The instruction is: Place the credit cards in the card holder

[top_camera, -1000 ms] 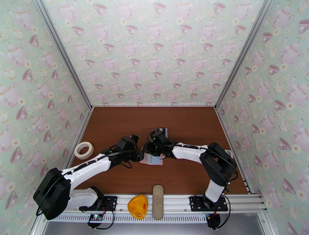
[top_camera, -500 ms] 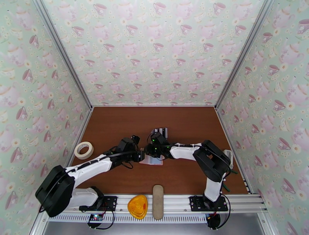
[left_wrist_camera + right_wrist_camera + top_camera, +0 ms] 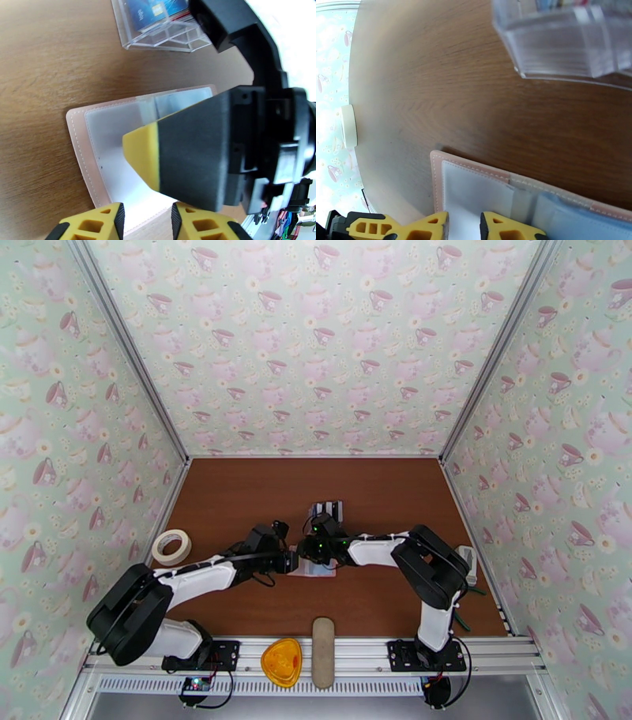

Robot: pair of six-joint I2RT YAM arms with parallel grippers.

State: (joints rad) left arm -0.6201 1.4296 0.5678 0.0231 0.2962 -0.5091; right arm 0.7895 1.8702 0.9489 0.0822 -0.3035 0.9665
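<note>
The pale pink card holder (image 3: pixel 314 571) lies open and flat on the brown table, its translucent sleeves (image 3: pixel 114 150) facing up. Both grippers meet over it. My left gripper (image 3: pixel 146 225) hangs at its near edge, jaws a little apart, nothing clamped between them. My right gripper (image 3: pixel 464 225) sits low over a white sleeve (image 3: pixel 470 189), jaws narrowly apart; one of its fingers (image 3: pixel 146 158) covers the holder's middle in the left wrist view. The credit cards (image 3: pixel 328 508) stand striped in a clear rack (image 3: pixel 158 35) just behind; a bluish one (image 3: pixel 158 10) shows.
A roll of tape (image 3: pixel 171 546) lies at the left wall, also seen as the tape (image 3: pixel 348 126). On the front rail rest an orange piece (image 3: pixel 282 661) and a long beige oval case (image 3: pixel 322 652). The clear rack (image 3: pixel 568 39) stands close behind the holder.
Both arms have sunk lower onto the card holder and drawn slightly closer together. Both pairs of jaws have narrowed. The holder and the rack have stayed in place.
</note>
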